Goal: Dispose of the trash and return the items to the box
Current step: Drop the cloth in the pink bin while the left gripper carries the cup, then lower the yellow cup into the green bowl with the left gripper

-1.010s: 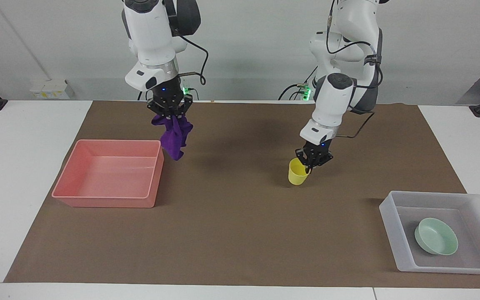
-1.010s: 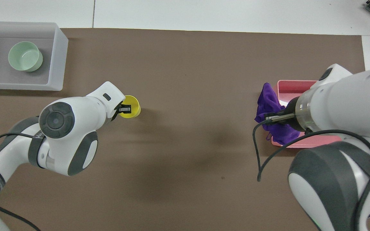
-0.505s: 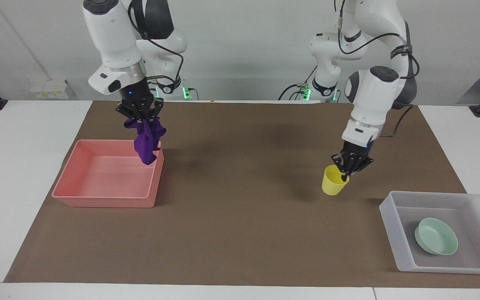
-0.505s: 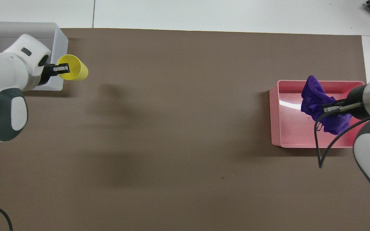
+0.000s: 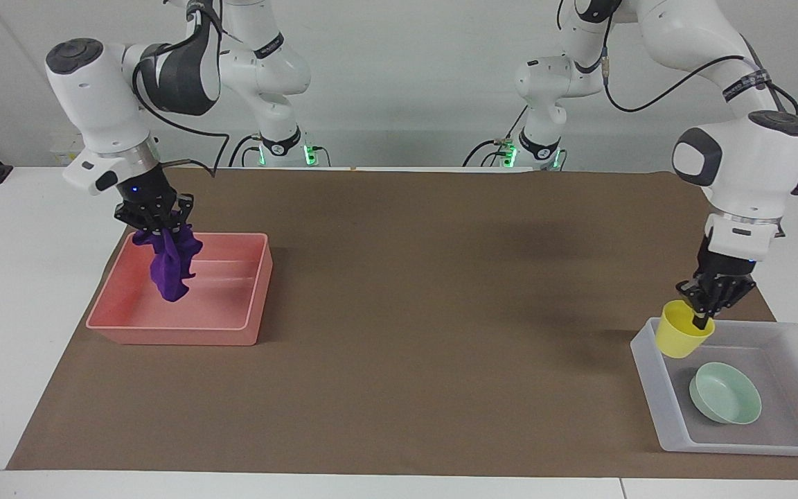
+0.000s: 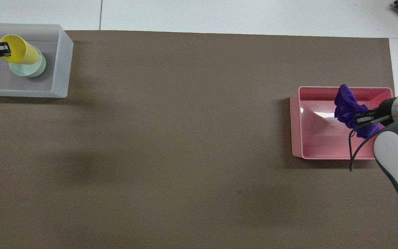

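Observation:
My left gripper (image 5: pixel 706 313) is shut on the rim of the yellow cup (image 5: pixel 676 339) and holds it in the air over the translucent box (image 5: pixel 648 378). The mint-green bowl (image 5: pixel 726 394) lies in the box. In the overhead view the cup (image 6: pixel 19 53) partly covers the bowl (image 6: pixel 35 68). My right gripper (image 5: pixel 156 225) is shut on the purple cloth wad (image 5: pixel 169 269), which hangs down into the pink tray (image 5: pixel 177 327). The cloth (image 6: pixel 347 105) also shows in the overhead view, over the tray (image 6: pixel 309 138).
A brown mat (image 5: pixel 406 312) covers the table's middle, with white table (image 5: pixel 25 277) at both ends. The pink tray sits at the right arm's end and the box (image 6: pixel 60 62) at the left arm's end.
My left gripper carried the yellow cup from the mat to over the box. My right gripper carried the purple cloth from beside the pink tray to over it and lowered it in.

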Tool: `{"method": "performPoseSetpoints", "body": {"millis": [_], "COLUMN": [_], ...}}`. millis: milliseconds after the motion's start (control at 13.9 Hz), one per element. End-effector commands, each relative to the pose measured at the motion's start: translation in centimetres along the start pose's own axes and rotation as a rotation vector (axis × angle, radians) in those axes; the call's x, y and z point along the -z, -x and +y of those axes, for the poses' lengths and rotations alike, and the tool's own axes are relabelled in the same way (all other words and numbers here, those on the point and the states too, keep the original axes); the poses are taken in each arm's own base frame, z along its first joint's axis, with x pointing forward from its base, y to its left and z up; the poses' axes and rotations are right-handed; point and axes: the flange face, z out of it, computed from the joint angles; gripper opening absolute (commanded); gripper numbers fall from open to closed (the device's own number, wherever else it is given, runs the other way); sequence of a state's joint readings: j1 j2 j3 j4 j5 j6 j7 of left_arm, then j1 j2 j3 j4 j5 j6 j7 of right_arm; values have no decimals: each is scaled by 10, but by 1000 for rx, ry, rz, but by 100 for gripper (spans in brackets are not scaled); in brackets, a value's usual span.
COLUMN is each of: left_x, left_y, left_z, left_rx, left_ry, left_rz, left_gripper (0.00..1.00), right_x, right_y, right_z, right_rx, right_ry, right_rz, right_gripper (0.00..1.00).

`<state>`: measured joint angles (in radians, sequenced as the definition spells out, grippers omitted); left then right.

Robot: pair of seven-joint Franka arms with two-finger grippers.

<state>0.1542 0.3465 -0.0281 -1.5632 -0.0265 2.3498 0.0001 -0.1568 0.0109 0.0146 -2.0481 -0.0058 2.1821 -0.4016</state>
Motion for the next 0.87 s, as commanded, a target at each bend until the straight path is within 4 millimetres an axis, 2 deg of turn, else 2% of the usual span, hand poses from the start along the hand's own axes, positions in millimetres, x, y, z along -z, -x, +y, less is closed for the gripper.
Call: {"method": "performPoseSetpoints", "body": {"millis": [0, 72, 216, 289, 361, 433, 649, 722, 794], "left_x": [-20, -31, -63, -75, -86, -93, -109, -114, -119], "left_y": [-32, -36, -36, -36, -32, -28, -15, -10, -5], "left_z": [-22, -35, -44, -60, -65, -70, -75, -76, -77], "left_rx": [-18, -3, -1, 13, 12, 14, 39, 47, 51], "left_ry": [26, 22, 24, 20, 22, 20, 33, 39, 39], "left_rz": [-34, -47, -66, -72, -85, -100, -130, -139, -145], "left_gripper": [0, 0, 0, 0, 0, 0, 0, 0, 0], "right_x": [-41, -53, -78, -86, -93, -103, -115, -117, -117], "right_y": [8, 10, 11, 9, 9, 10, 10, 10, 8], "right_z": [-5, -7, -7, -7, -7, -8, -8, -10, -14], "right_rx": [19, 19, 15, 12, 3, -6, -26, -49, -84], "right_ry": [8, 8, -3, -2, -2, -7, -5, -7, -7], "right_rz": [5, 6, -15, -11, -11, -20, -13, -17, -17], "right_gripper": [0, 0, 0, 0, 0, 0, 0, 15, 54]}}
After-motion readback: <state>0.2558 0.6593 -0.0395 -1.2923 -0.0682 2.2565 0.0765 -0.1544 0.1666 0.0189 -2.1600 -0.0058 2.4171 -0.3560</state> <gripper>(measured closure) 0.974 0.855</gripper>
